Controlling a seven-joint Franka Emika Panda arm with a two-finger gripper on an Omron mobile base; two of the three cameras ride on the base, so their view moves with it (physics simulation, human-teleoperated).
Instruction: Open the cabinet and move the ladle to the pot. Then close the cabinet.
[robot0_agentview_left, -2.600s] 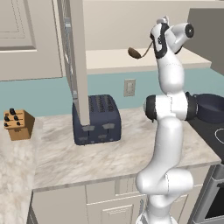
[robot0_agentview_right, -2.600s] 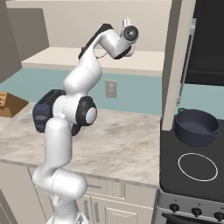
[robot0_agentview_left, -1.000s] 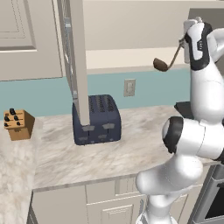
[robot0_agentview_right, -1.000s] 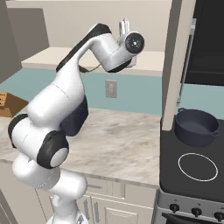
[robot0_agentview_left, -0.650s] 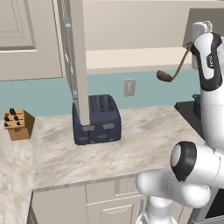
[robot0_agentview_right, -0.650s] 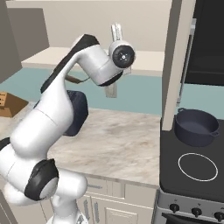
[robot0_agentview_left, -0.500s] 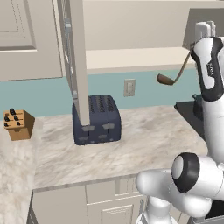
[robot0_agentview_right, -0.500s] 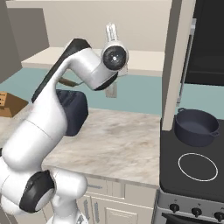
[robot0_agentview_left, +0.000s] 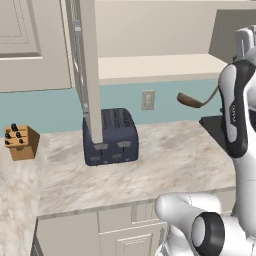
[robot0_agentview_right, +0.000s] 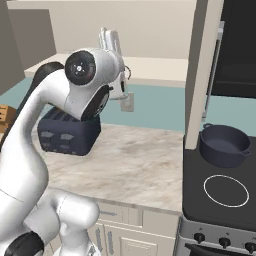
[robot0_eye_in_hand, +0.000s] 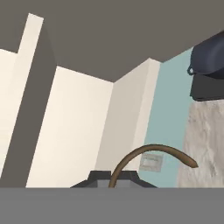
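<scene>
One curved brown ladle (robot0_agentview_left: 192, 100) is clamped in the closed gripper (robot0_eye_in_hand: 114, 180), midair above the marble counter (robot0_agentview_left: 165, 160). Small dark blue-grey pot (robot0_agentview_right: 224, 144) sits on the stove. Risk: ladle clips the open beige cabinet door (robot0_agentview_right: 202, 75) during the swing.

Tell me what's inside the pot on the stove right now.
Nothing shows inside the pot: its dark interior looks bare, though the near rim hides part of the floor. The ladle is in the air over the counter, not yet at the pot.
</scene>
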